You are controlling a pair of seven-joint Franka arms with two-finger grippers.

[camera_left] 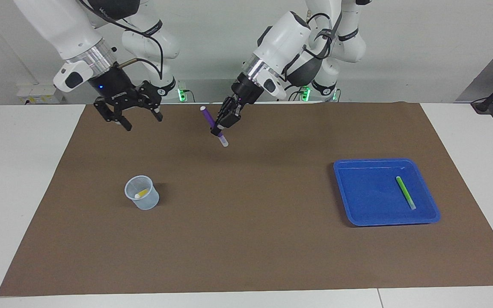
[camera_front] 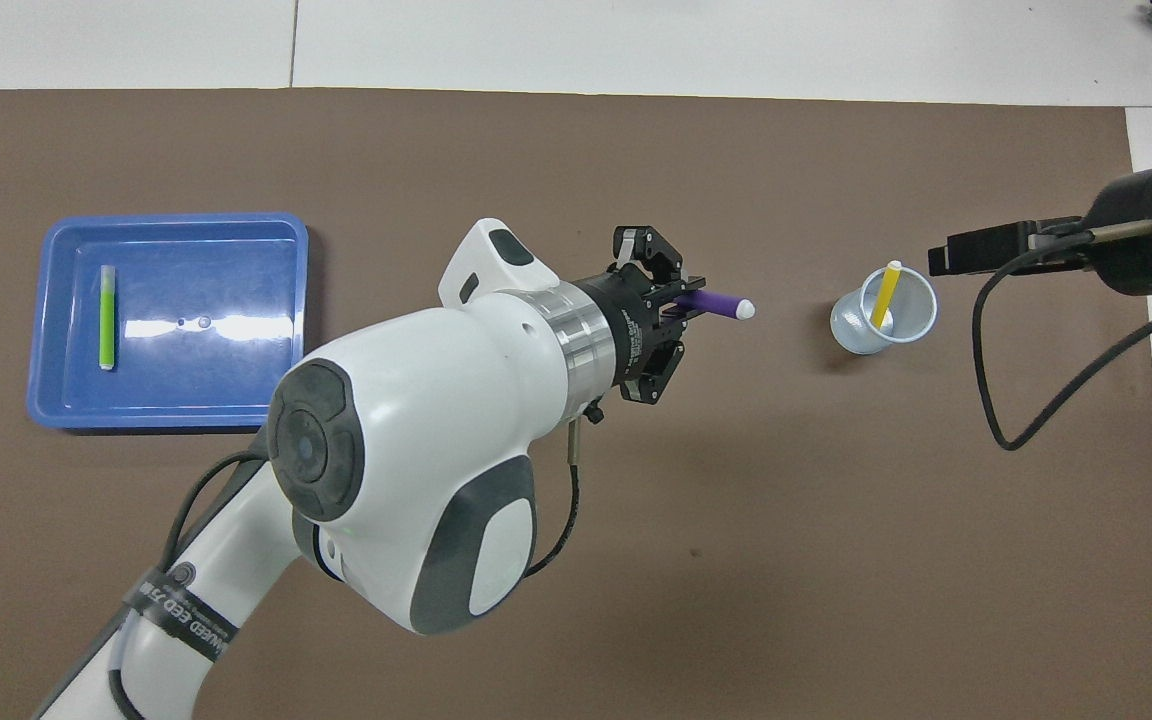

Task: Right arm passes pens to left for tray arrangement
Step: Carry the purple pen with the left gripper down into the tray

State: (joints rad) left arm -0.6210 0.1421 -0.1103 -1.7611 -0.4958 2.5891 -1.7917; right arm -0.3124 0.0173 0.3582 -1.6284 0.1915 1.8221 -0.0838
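**Purple pen held by the left gripper alone**

The right gripper (camera_left: 129, 114) hangs with its fingers spread and empty over the brown mat (camera_left: 246, 239) at the right arm's end of the desk (camera_left: 19, 188). The translucent cup (camera_left: 142, 192) (yellow pen (camera_front: 884, 293) standing inside) sits there. Mid-mat, the left gripper (camera_left: 225, 119) has its fingers clamped on the tilted purple pen (camera_left: 212, 124), airborne. Toward the left arm's end, the green pen (camera_left: 405, 192) lies in the blue tray (camera_left: 357, 188).

White table (camera_left: 24, 179), brown mat (camera_left: 246, 239), pale wall (camera_left: 422, 51).
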